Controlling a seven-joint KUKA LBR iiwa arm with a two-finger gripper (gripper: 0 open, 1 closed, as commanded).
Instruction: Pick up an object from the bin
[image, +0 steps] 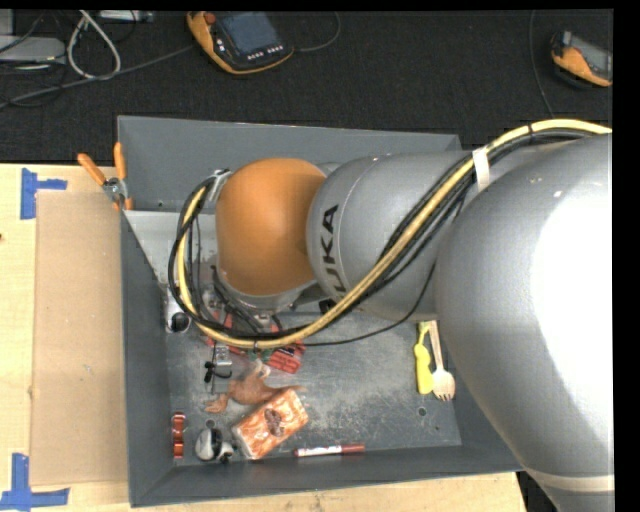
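while its grip cannot be told, the kuka-marked arm overhangs brown scraps

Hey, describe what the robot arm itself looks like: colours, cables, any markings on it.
The arm is thick, rounded and silver-grey, with black KUKA lettering on one segment. A smooth orange dome cover caps its wrist. Yellow and black cables run along the outside, held by a white strap, and loop around the cover.
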